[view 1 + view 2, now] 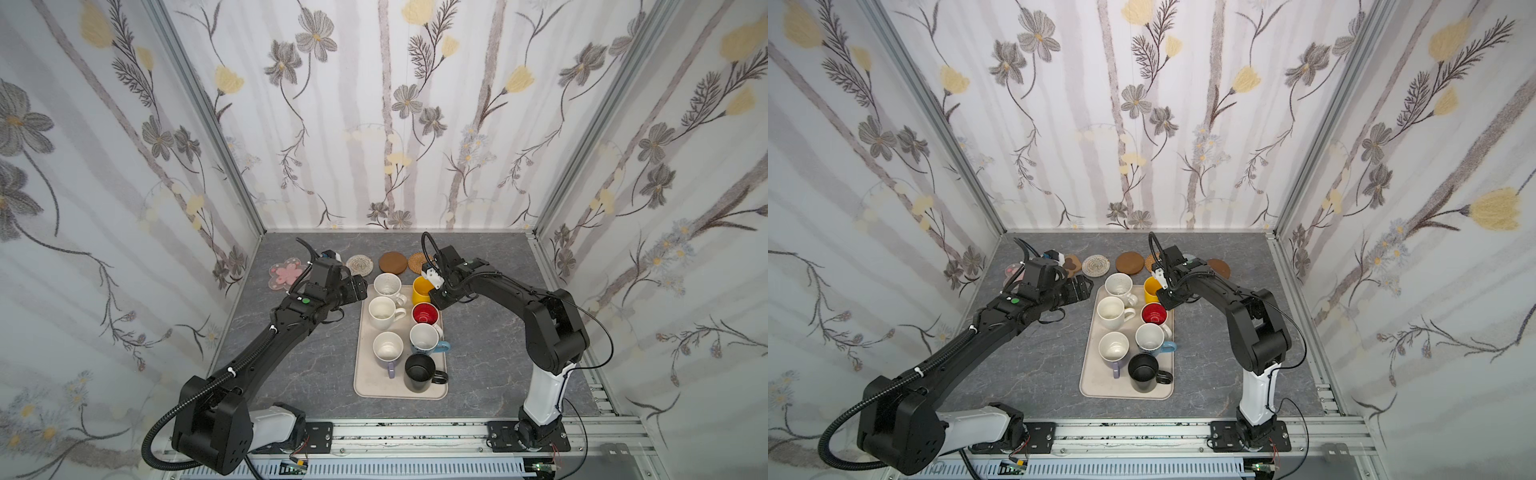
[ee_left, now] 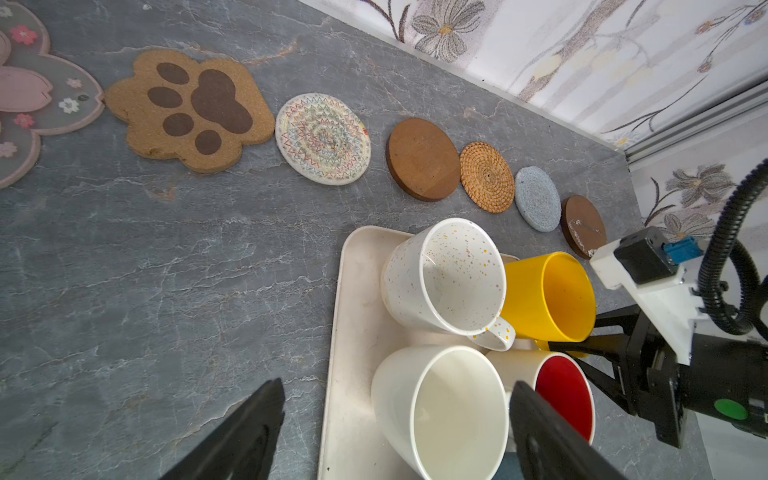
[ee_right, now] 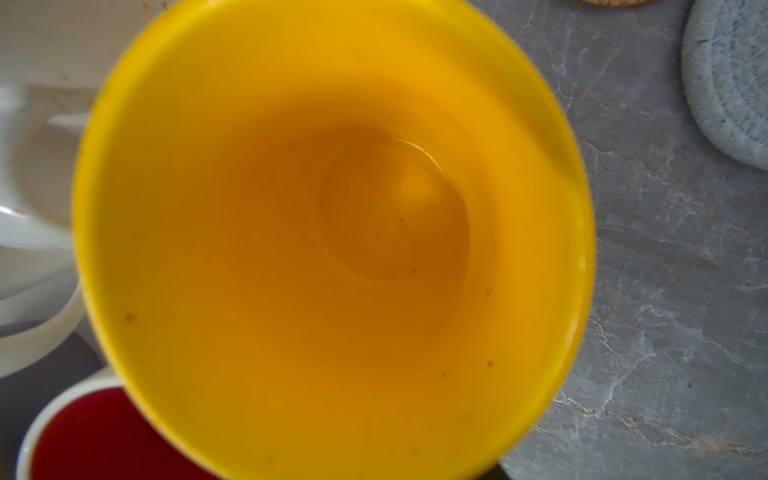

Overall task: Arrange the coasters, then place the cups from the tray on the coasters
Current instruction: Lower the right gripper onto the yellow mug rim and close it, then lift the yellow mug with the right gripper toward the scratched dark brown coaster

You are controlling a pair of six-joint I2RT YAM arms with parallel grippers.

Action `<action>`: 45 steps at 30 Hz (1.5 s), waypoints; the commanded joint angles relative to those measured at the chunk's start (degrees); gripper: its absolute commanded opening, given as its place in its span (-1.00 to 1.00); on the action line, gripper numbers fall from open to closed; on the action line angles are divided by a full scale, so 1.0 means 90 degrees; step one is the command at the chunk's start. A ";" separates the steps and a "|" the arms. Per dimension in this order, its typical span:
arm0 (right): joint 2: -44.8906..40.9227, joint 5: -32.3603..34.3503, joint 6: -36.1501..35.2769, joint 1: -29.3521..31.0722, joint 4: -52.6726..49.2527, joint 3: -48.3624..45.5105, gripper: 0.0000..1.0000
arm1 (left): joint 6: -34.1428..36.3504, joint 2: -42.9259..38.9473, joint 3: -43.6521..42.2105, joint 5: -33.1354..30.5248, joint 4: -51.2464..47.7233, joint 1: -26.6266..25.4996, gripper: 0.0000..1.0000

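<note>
Seven coasters lie in a row by the back wall: pink flower (image 2: pixel 25 91), paw (image 2: pixel 187 108), crocheted (image 2: pixel 322 137), wooden disc (image 2: pixel 422 160), rattan (image 2: pixel 486 176), grey-blue (image 2: pixel 538 197), dark brown. The beige tray (image 1: pixel 365 390) holds all the cups: speckled (image 1: pixel 386 284), yellow (image 1: pixel 422 289), cream (image 1: pixel 382 311), red-inside (image 1: pixel 424 313), light blue (image 1: pixel 424 336), lavender (image 1: pixel 387 348), black (image 1: pixel 419 370). My right gripper (image 2: pixel 557 347) points down at the yellow cup, its fingers closed in at the handle. My left gripper (image 2: pixel 398 382) hangs open over the tray's left edge, above the cream cup.
The enclosure's patterned walls stand close behind the coaster row and at both sides. Bare grey tabletop (image 1: pixel 299 365) lies left and right of the tray. The right arm (image 1: pixel 540 316) arches over the table beside the tray.
</note>
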 commanded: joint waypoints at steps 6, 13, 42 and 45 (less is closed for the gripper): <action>0.0041 -0.0138 -0.0026 0.0030 0.0219 0.0006 -0.65 | 0.0127 0.0017 -0.0021 -0.0205 0.0018 0.0003 0.74; -0.0230 -0.0072 0.0135 0.0029 0.0375 -0.0028 -1.00 | 0.0186 -0.0029 -0.0025 -0.0283 0.0018 0.0000 0.76; -0.0860 0.0245 0.1462 -0.1175 0.0158 0.1184 -1.00 | 0.0536 0.0502 0.0835 -0.0014 -0.0035 -0.0050 1.00; -0.0772 0.0269 0.1538 -0.1483 0.0238 0.1136 -1.00 | 0.0555 0.0736 0.1123 -0.0133 -0.0057 -0.0159 1.00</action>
